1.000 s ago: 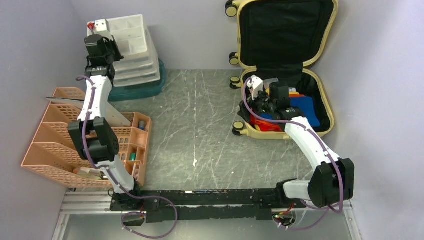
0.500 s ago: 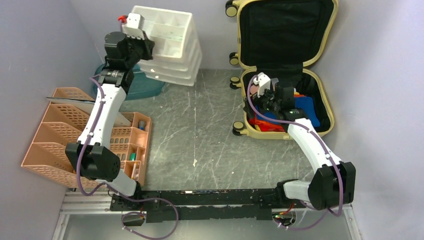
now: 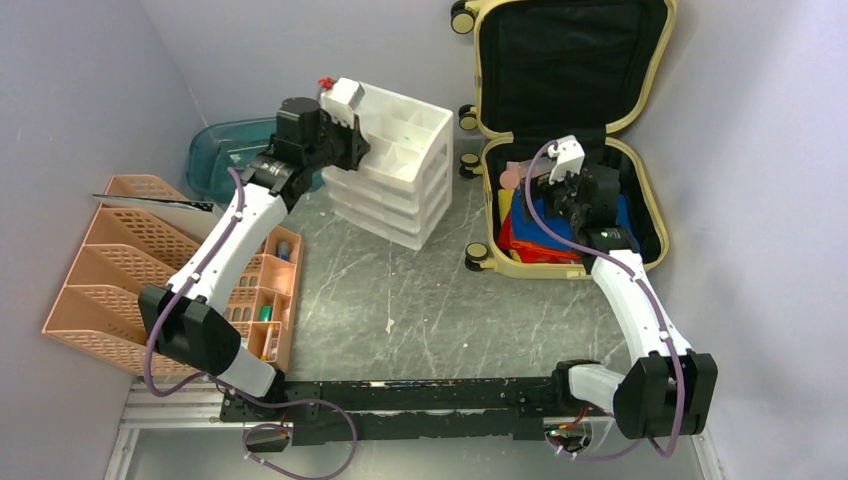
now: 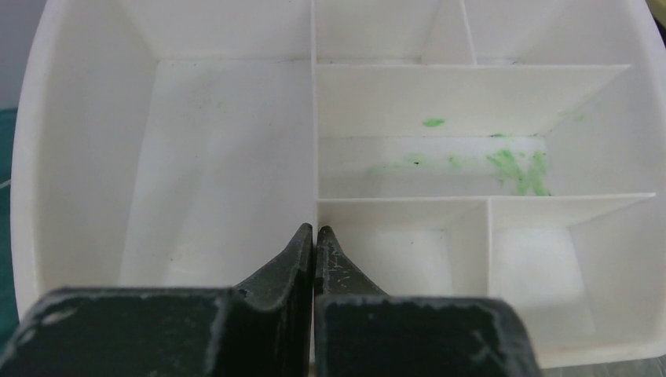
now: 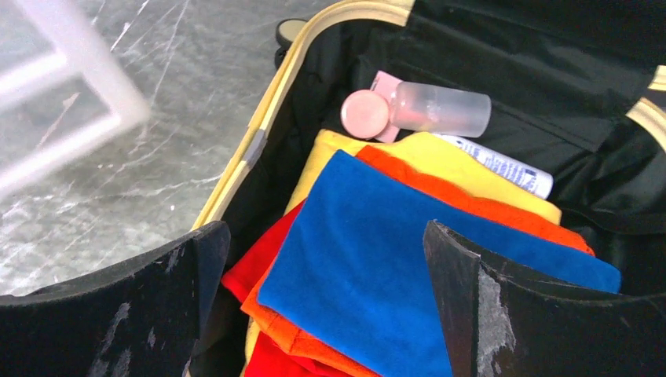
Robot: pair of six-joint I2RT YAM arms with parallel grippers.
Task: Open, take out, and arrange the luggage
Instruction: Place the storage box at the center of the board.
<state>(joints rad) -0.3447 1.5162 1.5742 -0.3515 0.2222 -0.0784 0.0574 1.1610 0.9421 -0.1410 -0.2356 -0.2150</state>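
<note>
luggage [image 3: 530, 268]: 1, lid open; I count 4 cloths [image 5: 393, 259], 1 bottle [image 5: 436, 110], 1 tube [image 5: 503, 166] inside
left tool [image 4: 314, 236]: clamped on drawer unit [image 3: 400, 190] divider
right tool [image 5: 320, 228]: wide open, empty

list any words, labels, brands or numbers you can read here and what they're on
No text is legible in any view.
White tube in the luggage: blue print, too small and blurred to read.
White drawer unit: only green marks, which are smears, not writing.
</note>
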